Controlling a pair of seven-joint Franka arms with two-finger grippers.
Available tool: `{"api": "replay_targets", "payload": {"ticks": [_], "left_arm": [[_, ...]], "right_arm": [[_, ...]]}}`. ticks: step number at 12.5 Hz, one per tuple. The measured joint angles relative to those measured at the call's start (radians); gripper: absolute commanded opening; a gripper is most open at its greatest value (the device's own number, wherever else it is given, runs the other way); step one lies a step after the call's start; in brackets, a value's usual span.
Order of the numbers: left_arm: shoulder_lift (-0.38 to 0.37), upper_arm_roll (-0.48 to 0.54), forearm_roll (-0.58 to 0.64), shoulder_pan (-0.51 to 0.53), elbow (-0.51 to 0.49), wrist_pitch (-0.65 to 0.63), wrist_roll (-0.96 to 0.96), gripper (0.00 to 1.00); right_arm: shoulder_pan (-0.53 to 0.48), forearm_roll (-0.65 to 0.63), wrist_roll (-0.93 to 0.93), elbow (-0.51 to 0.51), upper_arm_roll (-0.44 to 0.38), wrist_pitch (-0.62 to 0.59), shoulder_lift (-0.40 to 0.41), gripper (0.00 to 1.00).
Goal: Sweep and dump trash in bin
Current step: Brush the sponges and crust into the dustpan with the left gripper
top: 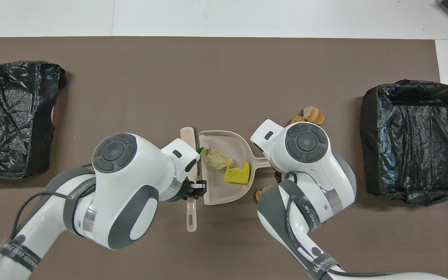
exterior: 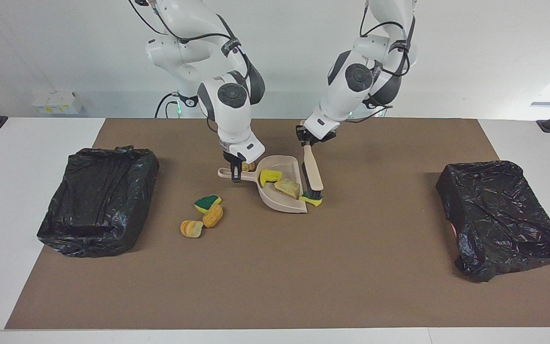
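Note:
The beige dustpan (exterior: pixel 275 199) (top: pixel 224 190) lies mid-mat, and my right gripper (exterior: pixel 236 175) is shut on its handle. Inside the pan lie a yellow sponge piece (exterior: pixel 269 177) (top: pixel 237 175) and a tan bread chunk (exterior: pixel 288 188) (top: pixel 218 158). My left gripper (exterior: pixel 306 138) (top: pixel 193 186) is shut on the beige brush (exterior: pixel 313 172) (top: pixel 188 136), whose bristles rest at the pan's mouth on a green-yellow sponge scrap (exterior: pixel 312 201). Other trash lies loose on the mat: a green-yellow sponge (exterior: pixel 207 202) and two bread pieces (exterior: pixel 213 215) (exterior: pixel 191 228). One more bread piece (exterior: pixel 248 166) (top: pixel 263 191) sits beside the pan's handle.
A black-bagged bin (exterior: pixel 98 200) (top: pixel 406 140) stands at the right arm's end of the mat, another black-bagged bin (exterior: pixel 499 217) (top: pixel 10 116) at the left arm's end. The brown mat (exterior: pixel 303 277) covers the white table.

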Motion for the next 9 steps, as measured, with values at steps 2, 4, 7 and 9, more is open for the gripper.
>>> {"api": "replay_targets", "payload": {"ticks": [2,4,7,9], "left_arm": [[0.011,0.005,0.034,0.099,-0.006,-0.026,0.201,0.00],[0.019,0.007,0.071,0.159,-0.031,-0.035,0.303,0.00],[0.029,-0.008,0.087,0.152,-0.093,-0.037,0.338,0.00],[0.029,-0.019,0.087,0.110,-0.115,-0.037,0.339,0.00]], "right_arm": [[0.000,0.000,0.000,0.000,0.000,0.000,0.000,0.00],[0.000,0.000,0.000,0.000,0.000,0.000,0.000,0.00],[0.000,0.000,0.000,0.000,0.000,0.000,0.000,0.00],[0.000,0.000,0.000,0.000,0.000,0.000,0.000,0.00]]}}
